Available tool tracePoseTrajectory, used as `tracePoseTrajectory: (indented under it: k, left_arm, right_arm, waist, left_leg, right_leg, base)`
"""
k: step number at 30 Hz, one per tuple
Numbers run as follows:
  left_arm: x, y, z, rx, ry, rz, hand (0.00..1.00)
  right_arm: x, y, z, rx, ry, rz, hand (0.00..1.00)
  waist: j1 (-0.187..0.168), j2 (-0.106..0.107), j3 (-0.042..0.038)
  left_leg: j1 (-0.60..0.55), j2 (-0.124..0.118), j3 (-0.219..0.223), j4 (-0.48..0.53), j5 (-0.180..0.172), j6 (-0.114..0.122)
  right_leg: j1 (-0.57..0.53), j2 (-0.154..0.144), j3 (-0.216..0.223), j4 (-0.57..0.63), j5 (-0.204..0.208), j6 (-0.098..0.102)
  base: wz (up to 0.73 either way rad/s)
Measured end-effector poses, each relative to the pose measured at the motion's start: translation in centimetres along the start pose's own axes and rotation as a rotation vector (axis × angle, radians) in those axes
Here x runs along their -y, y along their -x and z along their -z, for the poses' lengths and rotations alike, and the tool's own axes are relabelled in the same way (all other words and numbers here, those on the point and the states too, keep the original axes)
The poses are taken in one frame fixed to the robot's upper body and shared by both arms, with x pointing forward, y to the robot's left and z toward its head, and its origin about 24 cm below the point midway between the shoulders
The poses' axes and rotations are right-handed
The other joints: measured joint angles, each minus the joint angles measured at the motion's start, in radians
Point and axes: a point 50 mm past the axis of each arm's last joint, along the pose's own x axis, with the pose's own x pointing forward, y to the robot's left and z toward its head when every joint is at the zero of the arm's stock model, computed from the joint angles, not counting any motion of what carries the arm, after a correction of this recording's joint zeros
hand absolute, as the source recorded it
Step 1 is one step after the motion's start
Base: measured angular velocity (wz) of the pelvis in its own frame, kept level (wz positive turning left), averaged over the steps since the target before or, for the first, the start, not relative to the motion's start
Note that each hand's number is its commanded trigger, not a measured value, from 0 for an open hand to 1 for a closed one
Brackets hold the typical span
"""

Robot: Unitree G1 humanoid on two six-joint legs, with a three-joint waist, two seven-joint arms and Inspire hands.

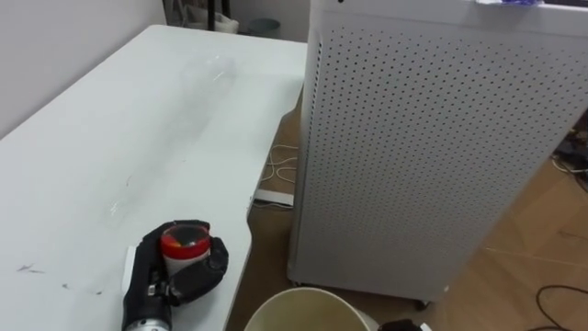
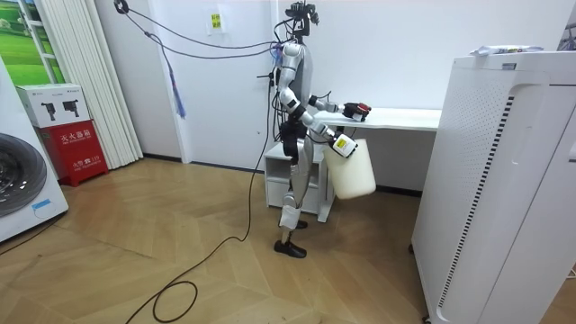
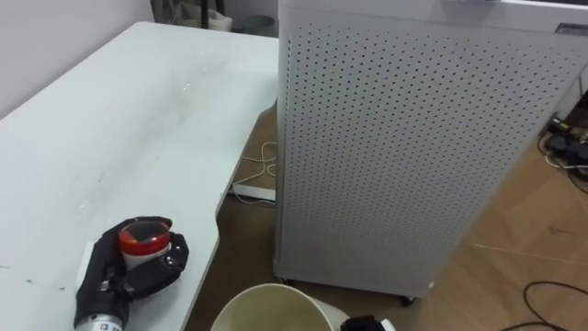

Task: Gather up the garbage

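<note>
The white tabletop [image 1: 138, 119] has a few small dark marks [image 1: 28, 269] near its front, and the wooden floor [image 1: 542, 230] beside it holds a tall white box [image 1: 413, 156] full of little holes and a white plug strip [image 1: 274, 196].

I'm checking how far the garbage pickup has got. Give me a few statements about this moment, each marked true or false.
1. The left hand is curled round a red-topped container. True.
2. The red-topped container already lies in the bucket. False: it is in the left hand, over the near edge of the table.
3. A white perforated cabinet stands on the floor to the right of the table. True.
4. The bucket stands on the table. False: it hangs clear of the floor in front of the robot, lower than the tabletop.
</note>
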Motion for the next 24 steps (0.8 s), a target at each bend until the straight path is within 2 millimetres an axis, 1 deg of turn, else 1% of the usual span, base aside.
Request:
tracePoseTrajectory:
  k: [3,5,7,10,11,13,15,16,18,20,21,23,24]
  left_arm:
    - [0.3,-0.1,-0.9,0.029,0.006,0.019,1.0]
    - [0.5,-0.2,-1.7,0.062,0.016,0.032,1.0]
    - [0.9,-0.1,-2.4,0.093,0.026,0.056,1.0]
    - [1.9,0.1,-3.4,0.133,0.041,0.127,1.0]
    - [2.4,0.2,-3.8,0.15,0.046,0.163,1.0]
    - [2.7,0.2,-4.0,0.156,0.045,0.205,1.0]
    - [3.1,0.3,-3.9,0.153,0.042,0.251,1.0]
    - [3.3,0.4,-3.9,0.152,0.041,0.262,1.0]
    - [3.8,0.6,-3.8,0.149,0.039,0.305,1.0]
    - [4.4,0.9,-3.7,0.147,0.035,0.366,1.0]
    - [4.8,1.1,-3.7,0.144,0.034,0.396,1.0]
    - [5.2,1.3,-3.5,0.138,0.031,0.436,1.0]
    - [5.5,1.5,-3.5,0.133,0.027,0.461,1.0]
  right_arm:
    - [0.2,-0.2,-0.1,-0.001,0.005,0.011,1.0]
    - [0.5,-0.3,0.0,-0.007,0.002,0.019,1.0]
    - [1.0,-0.8,0.1,-0.025,0.004,0.036,1.0]
    - [1.8,-1.3,0.0,-0.036,0.005,0.07,1.0]
    - [2.2,-1.3,-0.2,-0.033,-0.001,0.087,1.0]
    - [2.6,-1.4,-0.4,-0.027,-0.001,0.103,1.0]
    - [2.7,-1.7,-0.8,-0.014,-0.019,0.108,1.0]
    - [2.8,-1.7,-0.9,-0.011,-0.02,0.109,1.0]
    - [2.9,-2.0,-1.3,0.002,-0.017,0.116,1.0]
    - [2.9,-2.3,-2.0,0.021,-0.014,0.115,1.0]
    - [3.0,-2.5,-2.3,0.031,-0.012,0.116,1.0]
    - [3.1,-2.6,-2.6,0.041,-0.01,0.119,1.0]
    - [3.3,-2.6,-2.8,0.044,-0.008,0.124,1.0]
  waist:
    - [0.002,0.001,-0.0009]
    - [0.004,0.003,-0.0021]
    - [-0.005,0.007,-0.0045]
    - [-0.007,0.009,-0.0065]
    - [-0.013,0.009,-0.0067]
    - [-0.018,0.011,-0.0077]
    - [-0.031,0.011,-0.0078]
    - [-0.031,0.011,-0.0077]
    - [-0.036,0.012,-0.0072]
    - [-0.048,0.014,-0.0067]
    - [-0.055,0.016,-0.0068]
    - [-0.058,0.021,-0.0048]
    - [-0.06,0.027,-0.008]
  left_leg:
    - [-0.001,-0.001,0.006,0.0,0.0,-0.001]
    - [-0.003,0.001,0.021,0.0,0.0,-0.001]
    - [-0.004,0.0,0.024,0.0,0.0,-0.001]
    - [-0.008,0.001,0.029,0.0,0.0,-0.001]
    - [-0.013,0.002,0.033,0.002,0.0,-0.001]
    - [-0.014,0.002,0.039,0.004,0.0,-0.001]
    - [-0.014,0.004,0.048,0.005,0.0,-0.001]
    - [-0.014,0.005,0.054,0.005,0.0,-0.001]
    - [-0.016,0.005,0.059,0.005,0.0,-0.001]
    - [-0.024,0.005,0.061,0.006,0.0,0.0]
    - [-0.033,0.005,0.061,0.006,0.0,0.0]
    - [-0.039,0.006,0.066,0.006,0.0,0.0]
    - [-0.046,0.007,0.068,0.006,0.0,0.0]
  right_leg:
    - [-0.006,0.002,0.002,0.001,0.001,-0.002]
    - [-0.015,0.004,0.013,0.004,0.002,-0.003]
    - [-0.018,0.004,0.021,0.005,0.002,-0.003]
    - [-0.029,0.005,0.023,0.015,0.002,-0.003]
    - [-0.034,0.004,0.023,0.016,0.002,-0.003]
    - [-0.037,0.004,0.026,0.016,0.002,-0.003]
    - [-0.043,0.004,0.028,0.021,0.002,-0.004]
    - [-0.048,0.004,0.029,0.025,0.003,-0.004]
    - [-0.06,0.004,0.03,0.037,0.003,-0.004]
    - [-0.072,0.004,0.036,0.041,0.004,-0.006]
    - [-0.083,0.004,0.038,0.048,0.004,-0.006]
    - [-0.092,0.005,0.042,0.05,0.006,-0.009]
    - [-0.102,0.006,0.043,0.051,0.006,-0.01]
  base:
    - [-0.07]
    - [-0.16]
    - [-0.14]
    - [-0.06]
    - [-0.04]
    - [-0.06]
    - [-0.1]
    - [-0.19]
    - [-0.16]
    - [-0.06]
    - [-0.07]
    - [-0.09]
    - [-0.08]
